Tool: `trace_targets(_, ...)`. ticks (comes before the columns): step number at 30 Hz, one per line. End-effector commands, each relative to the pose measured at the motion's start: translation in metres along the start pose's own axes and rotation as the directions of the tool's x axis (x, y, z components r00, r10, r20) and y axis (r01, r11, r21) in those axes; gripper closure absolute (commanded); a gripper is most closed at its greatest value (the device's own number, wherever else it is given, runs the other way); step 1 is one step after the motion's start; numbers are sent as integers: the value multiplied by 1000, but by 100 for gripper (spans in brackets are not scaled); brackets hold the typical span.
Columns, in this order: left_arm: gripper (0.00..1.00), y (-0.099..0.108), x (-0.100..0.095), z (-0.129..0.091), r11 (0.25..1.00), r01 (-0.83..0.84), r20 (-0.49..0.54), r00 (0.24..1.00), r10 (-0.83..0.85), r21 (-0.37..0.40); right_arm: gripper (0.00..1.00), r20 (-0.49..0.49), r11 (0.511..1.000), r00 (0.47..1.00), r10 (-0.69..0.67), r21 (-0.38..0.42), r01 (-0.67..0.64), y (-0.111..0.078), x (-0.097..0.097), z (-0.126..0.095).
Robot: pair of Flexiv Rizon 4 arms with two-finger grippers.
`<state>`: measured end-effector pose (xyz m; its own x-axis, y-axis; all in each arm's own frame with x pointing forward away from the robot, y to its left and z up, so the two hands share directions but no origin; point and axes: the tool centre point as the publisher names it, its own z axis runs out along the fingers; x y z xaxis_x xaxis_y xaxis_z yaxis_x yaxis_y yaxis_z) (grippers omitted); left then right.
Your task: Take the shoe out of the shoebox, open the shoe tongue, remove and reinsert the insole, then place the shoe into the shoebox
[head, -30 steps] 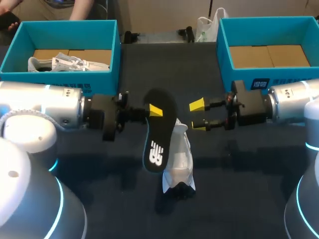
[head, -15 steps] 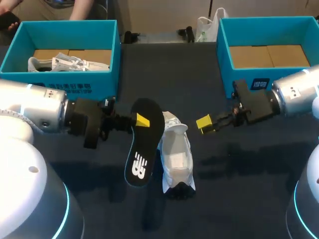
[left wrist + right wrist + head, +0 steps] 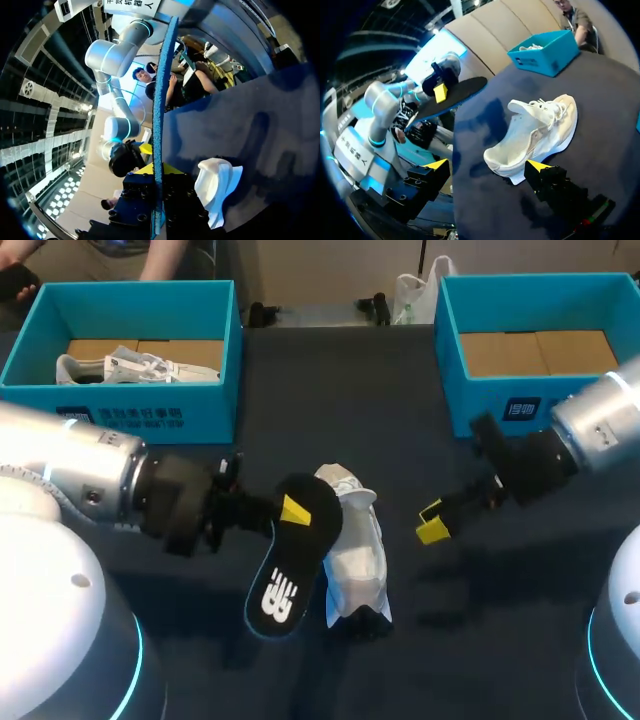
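The left gripper (image 3: 291, 512) pinches the black insole (image 3: 292, 562) and holds it in the air. Only one of its yellow tips shows from above, since the other is behind the insole. In the left wrist view the insole (image 3: 159, 125) appears edge-on between the fingers. The white shoe (image 3: 357, 550) stands on the counter (image 3: 470, 640), its left side partly covered by the insole. The right gripper (image 3: 487, 165) is spread wide and holds nothing, just short of the shoe (image 3: 535, 132). A second shoe lies in the left shoebox (image 3: 130, 400), partly hidden by its wall.
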<state>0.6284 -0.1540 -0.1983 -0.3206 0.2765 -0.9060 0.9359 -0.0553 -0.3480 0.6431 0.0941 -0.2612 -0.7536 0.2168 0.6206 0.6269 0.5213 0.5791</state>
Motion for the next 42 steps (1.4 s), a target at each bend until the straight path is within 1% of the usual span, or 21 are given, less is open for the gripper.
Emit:
trace_targets(1, 100, -7, 1, -8, 1000, -2, 1, 1000, 2, -7, 0, 21, 1000, 1000, 0, 7, 0, 2, 9, -4)
trace_targets(7, 100, -7, 1, -8, 1000, -2, 1, 1000, 2, -7, 0, 21, 1000, 1000, 0, 7, 0, 2, 9, -4)
trace_targets(9, 100, -11, 4, -3, 998, 67, 37, 997, -67, 18, 0, 83, 997, 996, -15, 77, 9, 1, 6, 2)
trace_targets(10, 100, -13, 8, -1, 995, 92, 49, 994, -93, 23, 0, 92, 995, 995, -26, 101, 17, -3, 3, 6)
trace_targets(11, 100, -16, 11, 1, 990, 133, 61, 989, -135, 38, 0, 92, 995, 995, -36, 94, 27, -8, 2, 9)
trace_targets(12, 100, -19, 16, 4, 985, 165, 69, 983, -168, 51, 0, 101, 993, 993, -59, 107, 48, -16, 0, 14)
trace_targets(13, 100, -21, 18, 4, 982, 180, 76, 980, -184, 60, 0, 101, 993, 993, -59, 106, 48, -20, 0, 17)
trace_targets(15, 100, -28, 21, 6, 970, 226, 91, 968, -234, 85, 0, 138, 989, 989, -49, 145, 29, -32, -3, 25)
trace_targets(16, 100, -30, 22, 6, 966, 241, 96, 964, -250, 97, 0, 140, 990, 989, -44, 141, 24, -35, -4, 27)
trace_targets(18, 100, -36, 24, 6, 957, 266, 122, 952, -280, 115, 0, 176, 991, 981, -81, 122, 60, -46, -5, 33)
trace_targets(19, 100, -38, 25, 7, 953, 276, 140, 946, -292, 128, 0, 184, 991, 980, -81, 119, 60, -47, -4, 34)
trace_targets(21, 100, -41, 31, 9, 936, 314, 178, 923, -340, 156, 0, 199, 988, 976, -86, 141, 58, -54, -6, 41)
trace_targets(23, 100, -42, 37, 11, 929, 337, 184, 914, -362, 153, 0, 198, 985, 973, -116, 150, 87, -57, -4, 47)
trace_targets(33, 100, -42, 37, 11, 929, 337, 184, 914, -362, 153, 0, 198, 985, 973, -116, 150, 87, -57, -4, 47)
trace_targets(34, 100, -42, 38, 15, 925, 347, 178, 911, -372, 158, 0, 198, 985, 973, -116, 150, 87, -57, -4, 47)
trace_targets(35, 100, -43, 41, 18, 922, 354, 184, 907, -379, 155, 0, 195, 973, 963, -184, 177, 150, -54, -6, 48)
trace_targets(37, 100, -44, 44, 21, 920, 359, 170, 908, -384, 159, 0, 229, 946, 938, -259, 256, 198, -48, -10, 50)
trace_targets(38, 100, -45, 45, 22, 920, 360, 170, 907, -384, 157, 0, 235, 933, 925, -299, 276, 231, -46, -12, 50)
trace_targets(39, 100, -46, 47, 23, 918, 364, 168, 906, -388, 157, 0, 249, 922, 911, -329, 294, 252, -45, -14, 50)
trace_targets(40, 100, -46, 48, 24, 916, 372, 171, 903, -395, 152, 0, 263, 905, 896, -359, 331, 265, -43, -17, 50)
trace_targets(42, 100, -46, 50, 26, 903, 402, 172, 889, -425, 153, 0, 289, 887, 877, -384, 378, 263, -40, -23, 48)
